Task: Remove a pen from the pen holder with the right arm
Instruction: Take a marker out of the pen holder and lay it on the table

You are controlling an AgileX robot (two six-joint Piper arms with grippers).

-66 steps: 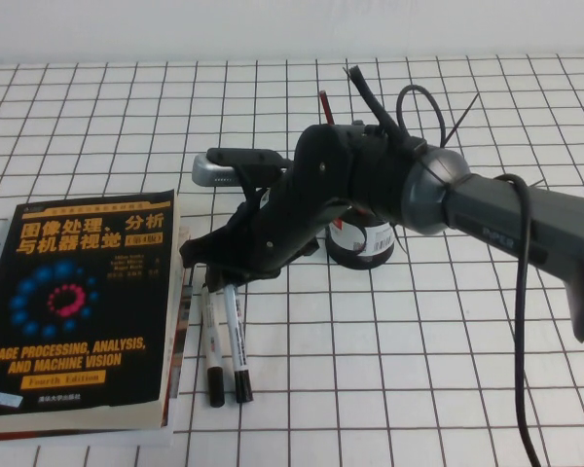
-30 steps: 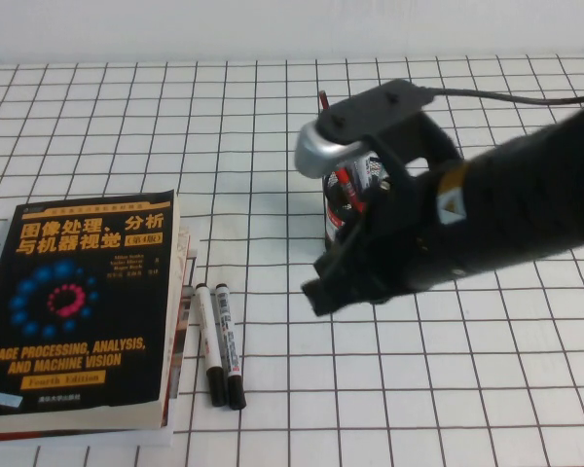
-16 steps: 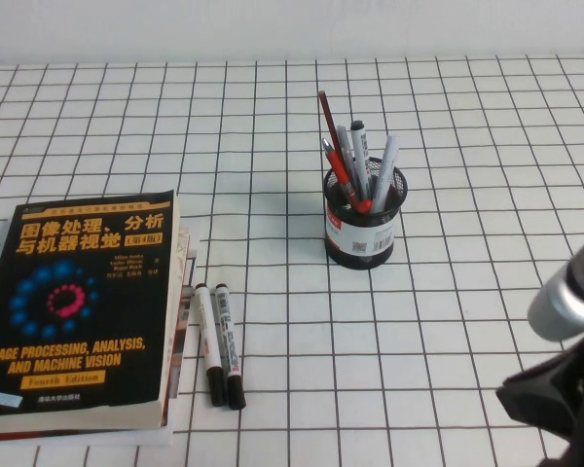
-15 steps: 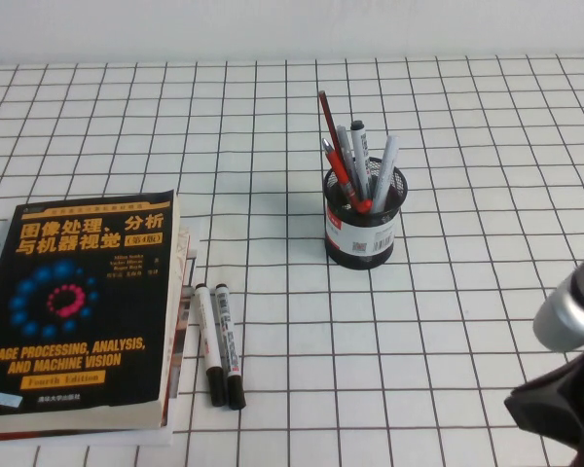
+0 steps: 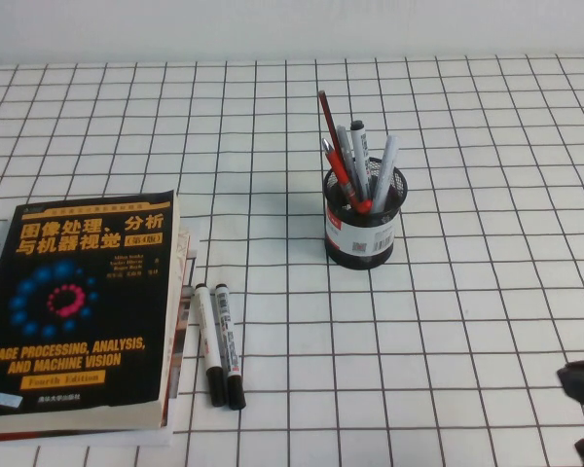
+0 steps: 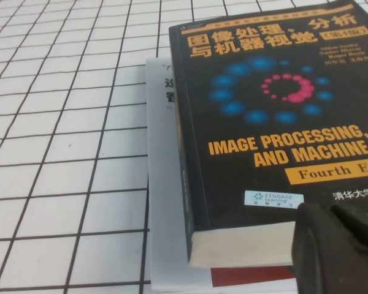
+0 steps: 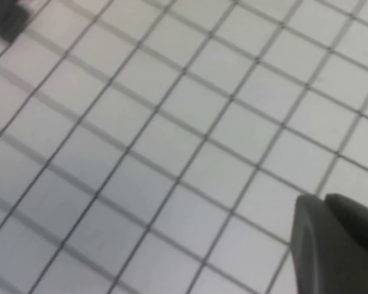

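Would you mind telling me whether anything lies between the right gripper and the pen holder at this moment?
Nothing visible does: only bare gridded table lies between the shut right gripper, at the near right edge, and the pen holder. The two markers and the book lie off to the left.
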